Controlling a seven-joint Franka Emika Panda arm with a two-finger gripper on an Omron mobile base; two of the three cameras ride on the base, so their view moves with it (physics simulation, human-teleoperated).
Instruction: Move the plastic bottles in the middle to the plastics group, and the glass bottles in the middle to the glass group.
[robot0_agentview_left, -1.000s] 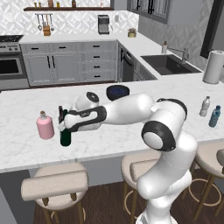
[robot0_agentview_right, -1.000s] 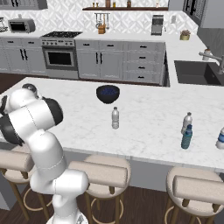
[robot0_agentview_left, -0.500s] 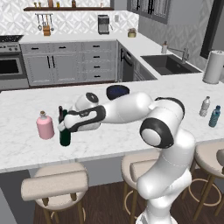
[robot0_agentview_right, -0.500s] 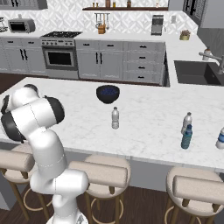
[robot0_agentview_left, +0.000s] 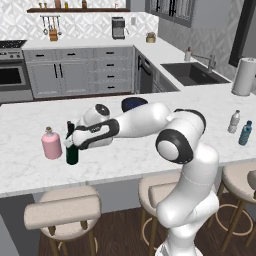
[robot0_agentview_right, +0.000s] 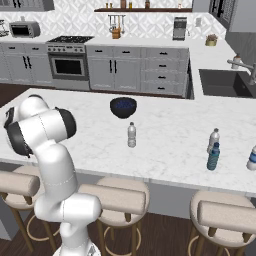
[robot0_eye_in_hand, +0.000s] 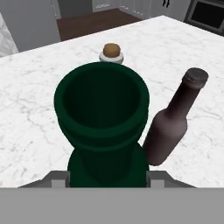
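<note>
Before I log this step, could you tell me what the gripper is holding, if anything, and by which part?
The gripper is shut on the green bottle, gripping its shoulder just below the neck; the bottle stands upright beside the pink flask.

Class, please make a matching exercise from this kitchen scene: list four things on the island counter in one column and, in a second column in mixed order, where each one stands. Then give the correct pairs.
Things
1. tall dark green glass bottle
2. squat pink flask with a stopper
3. dark blue bowl
4. small translucent blue bottle with a dark cap

Places
A. alone at the back edge of the counter
B. between the fingers of the gripper
C. beside a clear greyish bottle near the sink end
D. at the counter's far end, next to the green bottle

Pairs: 1-B, 2-D, 3-A, 4-C
</note>
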